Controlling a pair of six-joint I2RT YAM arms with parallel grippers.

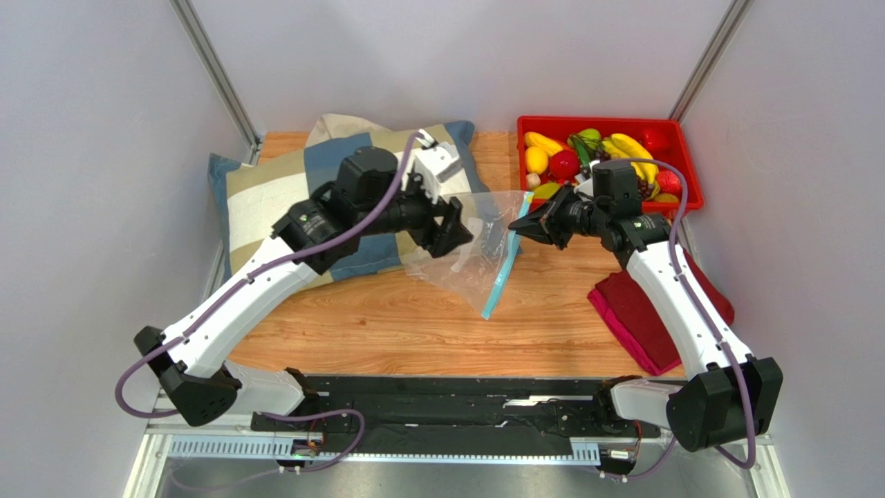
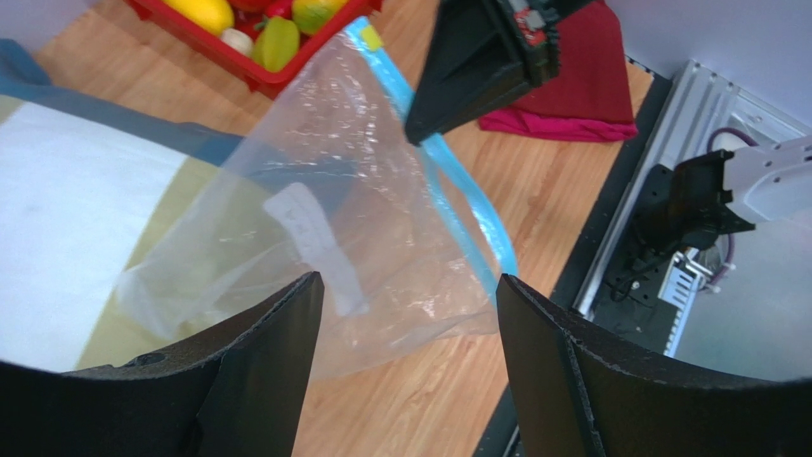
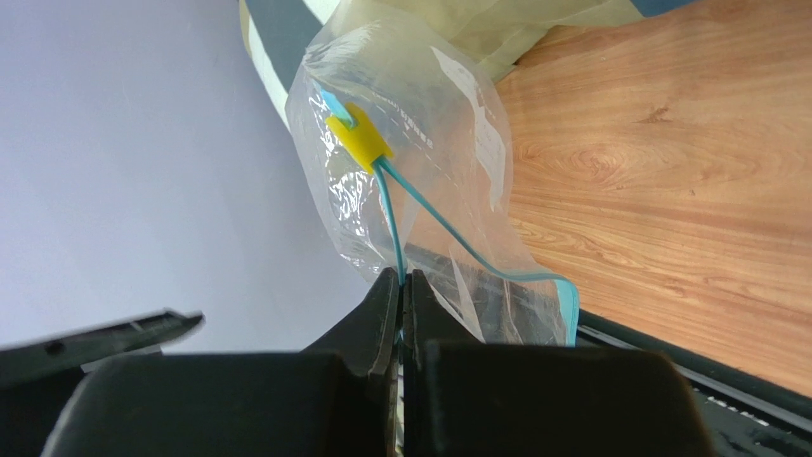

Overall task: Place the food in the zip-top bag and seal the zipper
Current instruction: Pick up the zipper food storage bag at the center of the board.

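1. The bag (image 1: 470, 247) hangs over the middle of the surface (image 1: 416, 322), between the two arms.
2. The right gripper (image 3: 401, 282) is clamped on its zipper (image 3: 393, 221).
3. The left gripper (image 2: 410, 286) faces the bag's other side, jaws apart.
4. The food (image 1: 592, 156) sits in the red bin (image 1: 600, 121) at far right.
5. A pillow (image 1: 265, 192) lies at far left.

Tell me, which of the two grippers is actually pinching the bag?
The right gripper: shut on the blue zipper of the bag, while the left gripper stands wide open.
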